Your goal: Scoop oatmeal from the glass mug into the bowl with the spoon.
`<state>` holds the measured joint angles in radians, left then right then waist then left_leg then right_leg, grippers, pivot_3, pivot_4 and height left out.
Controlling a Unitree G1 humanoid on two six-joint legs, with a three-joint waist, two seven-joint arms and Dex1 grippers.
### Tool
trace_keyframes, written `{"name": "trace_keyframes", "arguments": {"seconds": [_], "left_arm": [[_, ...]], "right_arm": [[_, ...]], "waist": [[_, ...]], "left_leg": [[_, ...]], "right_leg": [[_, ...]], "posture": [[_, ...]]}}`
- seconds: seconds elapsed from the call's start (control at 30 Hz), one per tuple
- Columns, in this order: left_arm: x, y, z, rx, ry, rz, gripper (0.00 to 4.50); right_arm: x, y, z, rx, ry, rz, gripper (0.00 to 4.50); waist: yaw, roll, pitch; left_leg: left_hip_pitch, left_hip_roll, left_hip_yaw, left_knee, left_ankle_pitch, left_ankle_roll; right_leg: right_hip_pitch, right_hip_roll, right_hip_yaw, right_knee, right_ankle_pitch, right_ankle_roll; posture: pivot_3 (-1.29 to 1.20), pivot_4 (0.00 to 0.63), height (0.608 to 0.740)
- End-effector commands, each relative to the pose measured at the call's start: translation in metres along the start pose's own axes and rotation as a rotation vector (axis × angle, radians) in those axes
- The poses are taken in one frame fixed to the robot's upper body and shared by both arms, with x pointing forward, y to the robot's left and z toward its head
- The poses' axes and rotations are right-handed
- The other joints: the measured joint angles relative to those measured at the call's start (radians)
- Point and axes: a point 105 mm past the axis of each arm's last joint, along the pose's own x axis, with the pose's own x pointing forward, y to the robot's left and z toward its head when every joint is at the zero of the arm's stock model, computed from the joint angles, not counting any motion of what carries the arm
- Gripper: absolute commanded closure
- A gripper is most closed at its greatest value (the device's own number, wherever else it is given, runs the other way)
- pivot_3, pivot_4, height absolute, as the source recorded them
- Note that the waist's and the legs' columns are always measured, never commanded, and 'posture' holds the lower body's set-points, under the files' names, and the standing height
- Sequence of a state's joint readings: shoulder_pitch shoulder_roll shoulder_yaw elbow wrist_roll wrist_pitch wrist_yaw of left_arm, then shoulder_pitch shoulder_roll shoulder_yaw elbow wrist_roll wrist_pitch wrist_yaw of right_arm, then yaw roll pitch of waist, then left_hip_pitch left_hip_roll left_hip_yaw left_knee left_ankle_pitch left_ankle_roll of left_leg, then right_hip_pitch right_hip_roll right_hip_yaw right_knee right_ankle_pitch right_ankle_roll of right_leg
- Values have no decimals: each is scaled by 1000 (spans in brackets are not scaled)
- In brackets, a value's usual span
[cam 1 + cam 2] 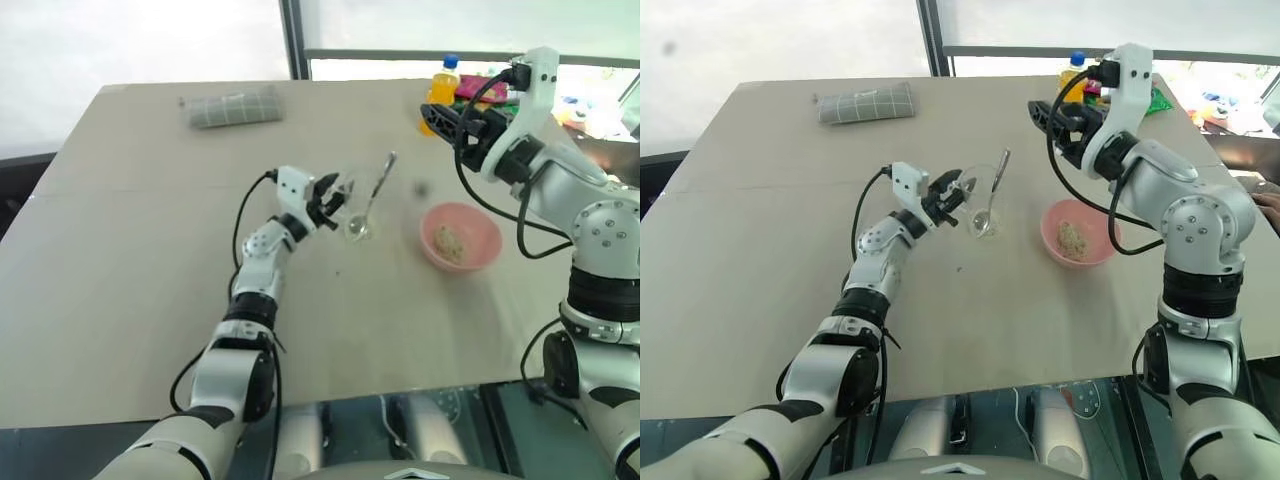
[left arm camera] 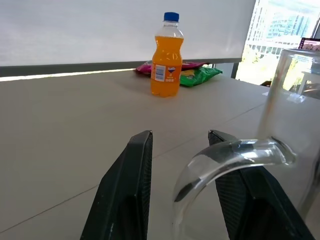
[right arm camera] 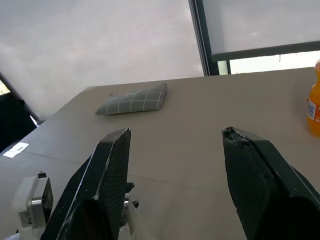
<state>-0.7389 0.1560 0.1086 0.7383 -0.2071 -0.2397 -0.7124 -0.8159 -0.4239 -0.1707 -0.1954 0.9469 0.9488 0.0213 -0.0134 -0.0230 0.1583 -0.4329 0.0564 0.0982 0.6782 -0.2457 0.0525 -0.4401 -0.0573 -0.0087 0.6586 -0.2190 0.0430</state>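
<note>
Nearest the robot, the left gripper sat open around the glass mug handle — not clamped. Spoon stood inside; a little oatmeal lay in the bowl. Beyond, the right gripper hovered open — probably should've descended squarely onto the spoon handle.

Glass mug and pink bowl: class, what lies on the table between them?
Nothing: bare table separates glass mug from bowl, seen from the head views.
</note>
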Motion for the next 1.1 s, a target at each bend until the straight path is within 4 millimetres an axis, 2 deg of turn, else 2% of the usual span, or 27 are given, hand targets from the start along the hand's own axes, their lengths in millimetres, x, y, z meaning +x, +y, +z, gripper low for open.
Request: {"name": "trace_keyframes", "arguments": {"seconds": [0.03, 0.33, 0.5, 0.6, 0.73, 0.8, 0.87, 0.93, 0.97, 1.07, 1.1], "left_arm": [[-5, 2, 9, 6, -34, 0, 2701], [-15, -1, 5, 2, -15, -11, 2701], [-30, -5, 7, 26, 3, -27, 2701], [-44, -4, 11, 47, 19, -16, 2701], [-78, -3, 23, 103, 62, -15, 2701], [-98, -3, 29, 131, 87, -3, 2701], [-116, -2, 31, 130, 108, 38, 2701], [-134, -3, 31, 116, 127, 89, 2127], [-143, -6, 32, 92, 133, 108, 1986], [-170, -22, 22, 48, 210, 142, 600], [-178, -28, 19, 37, 239, 147, 131]], "right_arm": [[-6, -2, 10, -46, -48, -12, 1570], [-11, -13, 6, -82, -44, -56, 1570], [-22, -21, 6, -103, -69, -80, 1570], [-40, -33, 0, -103, -58, -112, 1570], [-85, -65, -18, -178, 7, -207, 1570], [-108, -69, -18, -243, -17, -206, 1570], [-127, -63, -23, -274, -25, -139, 1570], [-146, -60, -45, -292, 70, -85, 1570], [-156, -58, -56, -260, 102, -59, 1570], [-182, -55, -92, -187, 179, -24, 765], [-189, -52, -104, -180, 214, -2, 321]], "waist": [[0, 0, 0], [0, 0, 0], [-1, 0, 0], [2, 0, 0], [5, 0, 0], [3, 0, 0], [0, 1, 0], [-1, 2, -1], [-1, 2, -1], [0, 1, -1], [0, 1, -1]], "left_leg": [[0, 0, 0, 0, 0, 0], [0, 0, 0, 0, 0, 0], [1, 0, 0, 0, 0, 0], [0, 0, -1, 0, 0, 0], [0, 0, -1, 0, 0, 0], [1, 1, -2, 0, 0, 0], [1, 1, -4, 0, 0, 0], [3, 1, -5, 0, 0, 0], [4, 1, -5, -1, 0, 0], [12, 2, -6, -1, -1, 0], [15, 2, -6, -1, -1, 0]], "right_leg": [[0, 0, 0, 0, 0, 0], [0, 0, 0, 0, 0, 0], [0, 0, 0, 0, 0, 0], [0, 0, 0, 0, 0, 0], [1, -1, 0, -1, 0, 0], [1, -1, 0, -2, 0, 0], [1, -1, 1, -1, 0, 0], [2, -1, 1, -1, 0, 0], [3, -1, 1, -1, 0, 0], [11, -1, 0, -2, -1, -1], [14, -1, 0, -2, -4, -4]], "posture": [[0, 150, 740], [0, 150, 740], [0, 150, 740], [0, 150, 740], [0, 150, 740], [0, 150, 740], [0, 150, 740], [0, 150, 740], [0, 150, 740], [0, 150, 740], [0, 150, 740]]}}
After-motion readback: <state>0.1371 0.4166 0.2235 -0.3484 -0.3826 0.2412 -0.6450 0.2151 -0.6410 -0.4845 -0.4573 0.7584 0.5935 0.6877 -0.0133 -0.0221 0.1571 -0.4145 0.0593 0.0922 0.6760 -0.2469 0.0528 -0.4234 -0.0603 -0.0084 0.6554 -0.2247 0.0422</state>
